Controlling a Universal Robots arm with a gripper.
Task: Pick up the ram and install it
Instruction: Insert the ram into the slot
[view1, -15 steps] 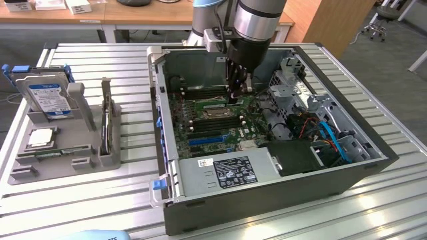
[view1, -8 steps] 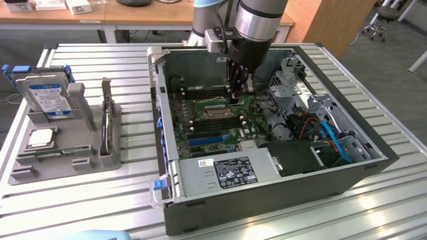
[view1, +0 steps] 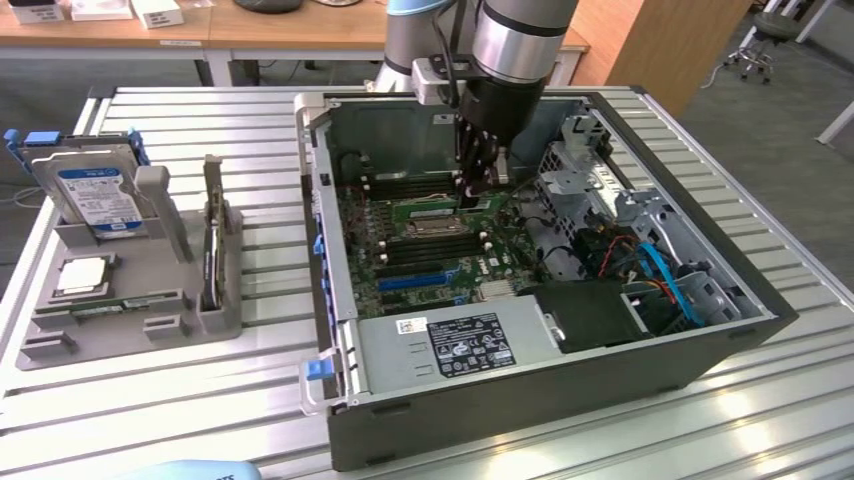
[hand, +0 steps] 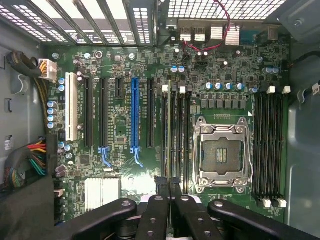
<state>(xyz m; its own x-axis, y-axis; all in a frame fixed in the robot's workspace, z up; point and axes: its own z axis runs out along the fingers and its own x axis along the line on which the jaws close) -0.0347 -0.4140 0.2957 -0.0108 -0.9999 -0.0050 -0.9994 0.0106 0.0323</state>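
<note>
A robot arm reaches down into an open computer case lying on its side on a slatted metal table. Its dark fingers are closed on the ram, gripping the thin stick at one end. In the wrist view the ram appears edge-on as a pale narrow strip. It runs along the bank of black memory slots just beside the empty CPU socket. Whether the stick is already seated in a slot or sits just above it cannot be told.

The green motherboard spreads out beneath the fingers, with a long blue expansion slot and a white one further off. A second bank of memory slots lies on the far side of the socket. A bundle of coloured wires sits at the board's edge.

In the exterior view the arm hangs over the middle of the board, and the labelled silver power supply fills the near corner of the case. To the exterior view's left, well apart from the case, a grey holder stands on the table. It carries an upright hard drive with a blue label and a square silver CPU chip lying flat
</note>
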